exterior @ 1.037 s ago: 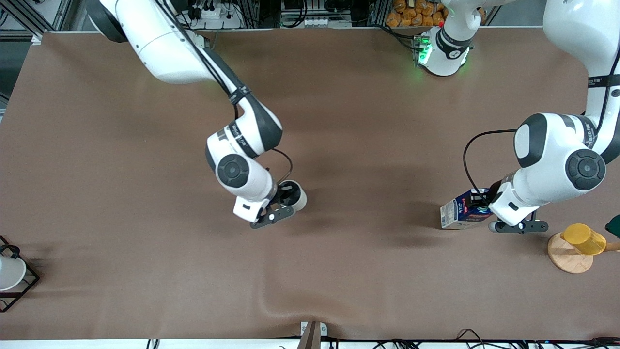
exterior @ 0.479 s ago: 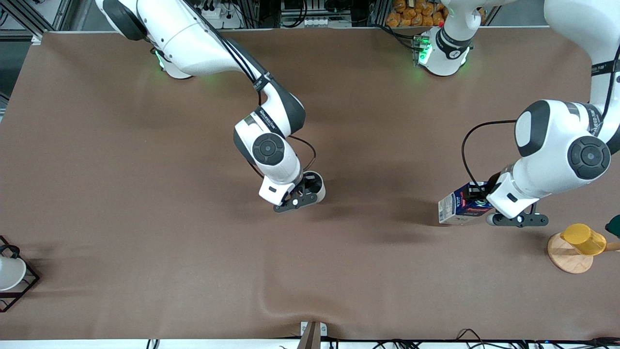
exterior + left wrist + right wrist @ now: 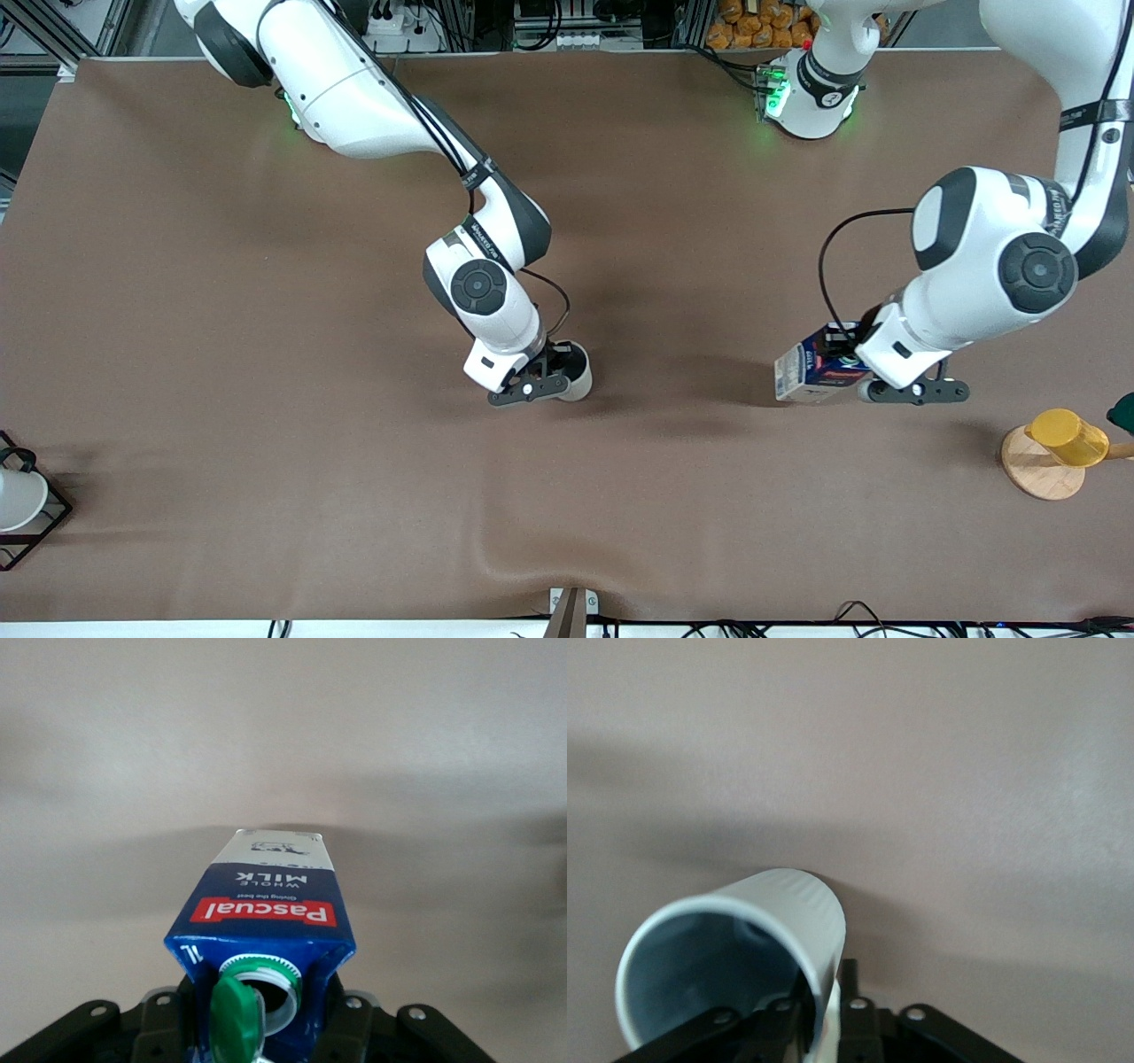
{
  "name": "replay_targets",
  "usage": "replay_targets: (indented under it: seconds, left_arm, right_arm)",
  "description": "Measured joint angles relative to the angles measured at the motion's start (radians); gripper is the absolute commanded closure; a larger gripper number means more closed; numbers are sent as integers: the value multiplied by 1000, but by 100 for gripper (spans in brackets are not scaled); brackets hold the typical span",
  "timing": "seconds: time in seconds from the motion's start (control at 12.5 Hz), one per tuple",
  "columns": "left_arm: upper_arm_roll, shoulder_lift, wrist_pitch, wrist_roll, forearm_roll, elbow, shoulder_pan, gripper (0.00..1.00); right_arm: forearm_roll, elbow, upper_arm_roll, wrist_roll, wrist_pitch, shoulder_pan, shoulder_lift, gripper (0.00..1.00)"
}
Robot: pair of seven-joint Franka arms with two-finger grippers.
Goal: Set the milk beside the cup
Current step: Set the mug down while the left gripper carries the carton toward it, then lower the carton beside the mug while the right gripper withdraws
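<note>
The cup [image 3: 578, 379], pale grey-white with a grey inside, is near the middle of the table. My right gripper [image 3: 556, 367] is opening around its wall: in the right wrist view one finger is inside the cup [image 3: 735, 939] and one outside, at the right gripper [image 3: 825, 1014]. The milk [image 3: 804, 372], a dark blue carton with white sides, hangs tilted well above the table toward the left arm's end. My left gripper [image 3: 844, 361] is shut on its gable top. In the left wrist view the milk [image 3: 266, 899] shows a red band and an open green cap between the left gripper [image 3: 261, 1032] fingers.
A yellow cup [image 3: 1067, 436] sits on a round wooden stand [image 3: 1038, 477] at the left arm's end. A white cup in a black wire rack [image 3: 19, 501] is at the right arm's end. The brown cloth has a ridge [image 3: 514, 558] near the front edge.
The right arm carried the cup toward the left arm's end, then slightly lower in the view. The left arm carried the milk toward the cup.
</note>
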Motion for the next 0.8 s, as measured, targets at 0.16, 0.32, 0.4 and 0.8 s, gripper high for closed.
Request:
replay_targets:
  seconds: [0.16, 0.32, 0.4, 0.8]
  left_arm:
    - [-48, -2, -7, -76, 0, 0, -1, 48]
    - [-96, -2, -23, -154, 0, 0, -3, 49]
    - [-122, -2, -26, -200, 0, 0, -4, 49]
    - [-219, 12, -28, -514, 0, 27, -121, 49]
  right_arm:
    - [0, 12, 0, 1, 1, -7, 0, 0]
    - [1, 31, -1, 5, 0, -13, -7, 0]
    - [2, 41, 0, 8, -12, -27, -20, 0]
    - [105, 67, -1, -2, -308, -198, -204, 0]
